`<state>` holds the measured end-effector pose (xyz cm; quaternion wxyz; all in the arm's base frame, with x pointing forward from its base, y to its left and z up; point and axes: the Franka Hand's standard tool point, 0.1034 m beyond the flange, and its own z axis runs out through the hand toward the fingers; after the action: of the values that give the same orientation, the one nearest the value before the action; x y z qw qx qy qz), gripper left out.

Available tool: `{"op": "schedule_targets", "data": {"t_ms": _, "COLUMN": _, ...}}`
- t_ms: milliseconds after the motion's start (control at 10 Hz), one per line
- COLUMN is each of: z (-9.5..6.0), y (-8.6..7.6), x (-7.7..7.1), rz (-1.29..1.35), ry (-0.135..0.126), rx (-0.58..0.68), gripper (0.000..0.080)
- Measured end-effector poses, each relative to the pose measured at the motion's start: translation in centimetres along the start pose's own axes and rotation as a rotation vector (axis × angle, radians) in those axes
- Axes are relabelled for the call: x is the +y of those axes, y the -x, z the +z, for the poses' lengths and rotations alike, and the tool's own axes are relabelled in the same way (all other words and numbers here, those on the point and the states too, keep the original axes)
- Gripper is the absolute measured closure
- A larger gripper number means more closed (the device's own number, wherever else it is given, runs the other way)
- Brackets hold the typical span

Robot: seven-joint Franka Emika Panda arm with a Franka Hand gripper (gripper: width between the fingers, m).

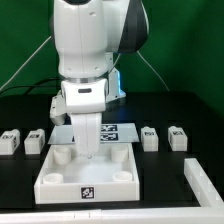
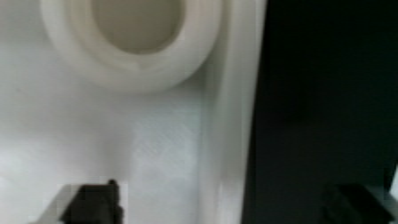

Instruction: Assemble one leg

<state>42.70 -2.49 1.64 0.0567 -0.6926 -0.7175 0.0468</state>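
The white square tray (image 1: 60,182) with round corner sockets lies at the front middle of the table. My gripper (image 1: 90,152) reaches down into its back part. In the wrist view my gripper (image 2: 240,198) is open: the dark fingertips (image 2: 93,200) stand wide apart with the tray's edge between them. They straddle the tray's edge (image 2: 228,120), with white tray floor on one side and black table on the other, near a round socket (image 2: 134,35). Small white legs lie beside the tray: two at the exterior view's left (image 1: 10,141) (image 1: 35,139) and two at its right (image 1: 150,137) (image 1: 178,137).
The marker board (image 1: 120,131) lies flat just behind the tray, partly hidden by my arm. A long white part (image 1: 206,184) lies at the front of the exterior view's right. The table is black, with a green wall behind.
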Motion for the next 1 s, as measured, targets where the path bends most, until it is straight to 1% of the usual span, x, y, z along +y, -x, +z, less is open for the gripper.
{"op": "schedule_targets", "data": {"t_ms": 200, "z": 0.05, "y": 0.00, "x": -0.03, "rz": 0.000, "ry": -0.001, "rx": 0.000, "gripper": 0.0556}}
{"op": "schedule_targets", "data": {"t_ms": 300, "z": 0.06, "y": 0.00, "x": -0.03, "rz": 0.000, "ry": -0.001, "rx": 0.000, "gripper": 0.0556}}
{"op": "schedule_targets", "data": {"t_ms": 400, "z": 0.04, "y": 0.03, "x": -0.01, "rz": 0.001, "ry": -0.001, "rx": 0.000, "gripper": 0.0727}}
{"op": "schedule_targets", "data": {"t_ms": 500, "z": 0.01, "y": 0.03, "x": 0.03, "rz": 0.001, "ry": 0.001, "rx": 0.000, "gripper": 0.0737}}
{"op": "schedule_targets", "data": {"t_ms": 1000, "z": 0.00, "y": 0.04, "x": 0.03, "rz": 0.002, "ry": 0.002, "rx": 0.000, "gripper": 0.0737}}
